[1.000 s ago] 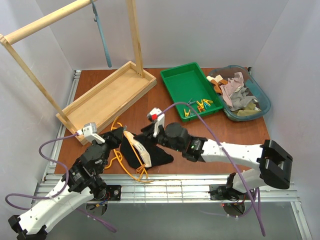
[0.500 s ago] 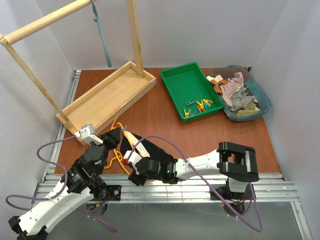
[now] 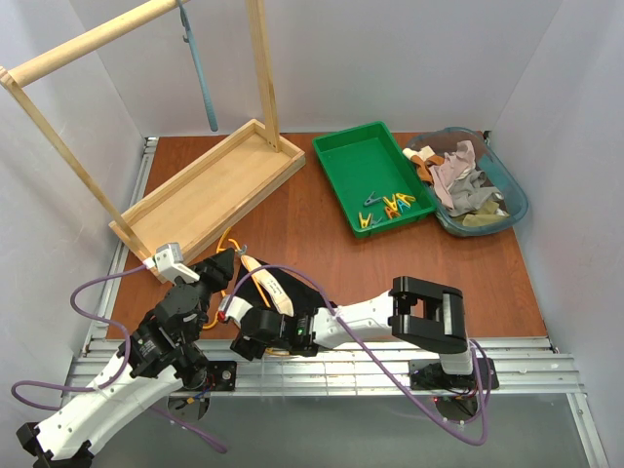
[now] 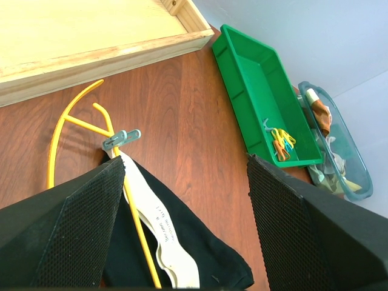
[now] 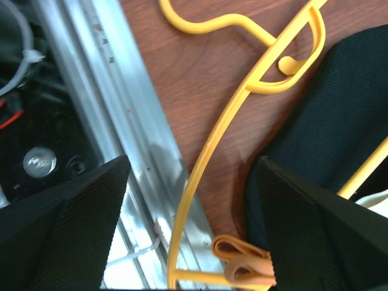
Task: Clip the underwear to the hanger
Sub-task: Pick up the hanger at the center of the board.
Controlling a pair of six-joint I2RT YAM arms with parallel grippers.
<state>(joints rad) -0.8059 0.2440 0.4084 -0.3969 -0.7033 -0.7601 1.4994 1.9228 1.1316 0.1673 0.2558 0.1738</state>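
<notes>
The black underwear (image 4: 200,236), cream waistband (image 3: 266,285) up, lies at the table's near left. The yellow hanger (image 4: 60,127) lies across it, and a grey-blue peg (image 4: 121,139) sits where fabric meets hanger. My left gripper (image 4: 185,182) hovers open above the underwear (image 3: 292,292), nothing between its fingers (image 4: 73,230). My right gripper (image 5: 193,182) is open low at the front edge. The hanger's curved shoulder (image 5: 206,176) runs between its fingers (image 5: 303,224) without being pinched. An orange peg (image 5: 242,267) sits on the hanger beside the black fabric (image 5: 339,103).
A green tray (image 3: 341,156) at the back holds coloured pegs (image 3: 390,207). A blue tub (image 3: 512,210) of mixed clothes stands at the back right. The wooden rack's base (image 3: 210,190) is at the back left, a grey-blue hanger (image 3: 202,78) on its rail. An aluminium rail (image 5: 91,91) borders the front edge.
My right arm has swung from the middle of the table forward and left to the front edge, folding over the hanger's near end, and its jaws have opened wider. The left arm has barely moved.
</notes>
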